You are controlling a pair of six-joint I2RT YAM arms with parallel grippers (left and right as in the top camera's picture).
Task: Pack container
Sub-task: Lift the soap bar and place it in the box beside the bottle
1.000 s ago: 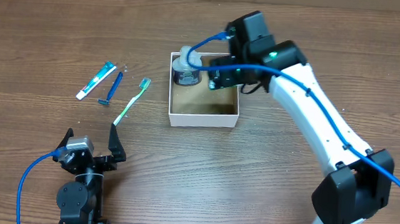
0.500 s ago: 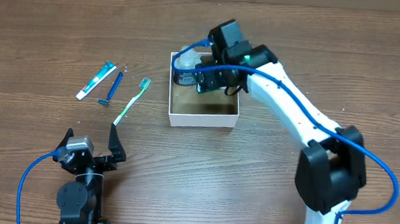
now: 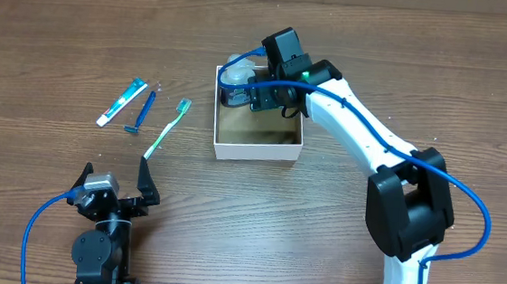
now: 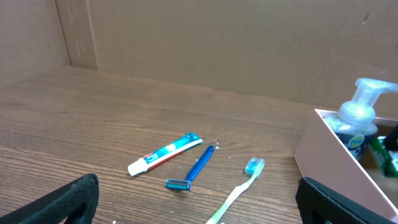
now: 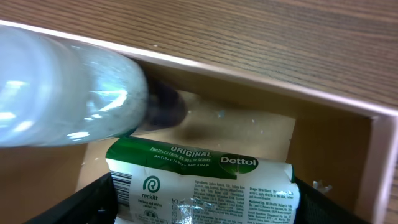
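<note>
The container (image 3: 257, 148) is a square box with white walls and a brown bottom, mid-table. A clear pump bottle (image 3: 236, 83) stands in its far left corner; it also shows in the left wrist view (image 4: 357, 121) and, blurred, in the right wrist view (image 5: 62, 87). My right gripper (image 3: 266, 98) is down inside the box beside the bottle, opening around a green and white Dettol soap pack (image 5: 202, 183). My left gripper (image 3: 114, 190) is open and empty near the front edge.
A toothpaste tube (image 3: 122, 101), a blue razor (image 3: 142, 111) and a green toothbrush (image 3: 167, 128) lie on the wood left of the box; they also show in the left wrist view, toothpaste (image 4: 165, 153), razor (image 4: 194, 168), toothbrush (image 4: 239, 186).
My right gripper has moved left and down into the far part of the box, next to the pump bottle, with the soap pack in it. The left arm has not moved.
</note>
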